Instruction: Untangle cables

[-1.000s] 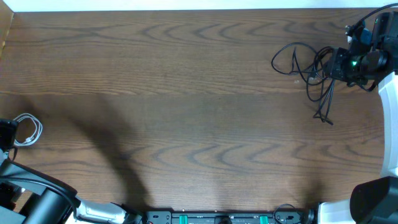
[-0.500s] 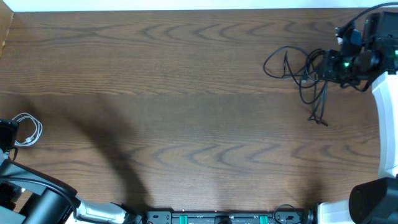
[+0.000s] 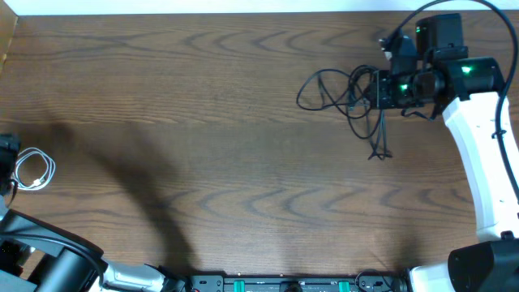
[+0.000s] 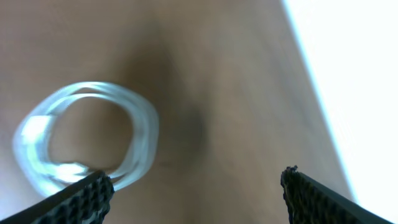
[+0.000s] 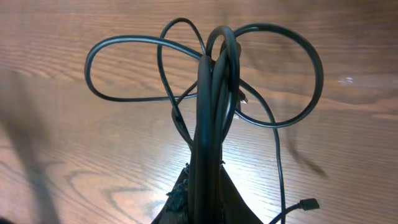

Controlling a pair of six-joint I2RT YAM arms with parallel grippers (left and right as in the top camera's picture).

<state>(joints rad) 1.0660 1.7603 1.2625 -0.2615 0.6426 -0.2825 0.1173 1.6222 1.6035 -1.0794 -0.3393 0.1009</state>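
Clamping the black cables (image 5: pixel 214 106), right gripper (image 3: pixel 378 89) has loops fanning past its tips (left gripper (image 4: pixel 196 180) gapes)

The broad middle of the dark brown wooden table (image 3: pixel 227 122) is left bare. Right of the middle, passage is barred by a looped tangle of thin black cables (image 3: pixel 336 93) clamped in the right gripper (image 3: pixel 379 88). A coiled thin white cable (image 3: pixel 34 169) is found at the left edge, by the wide-spread left gripper (image 4: pixel 198 196).
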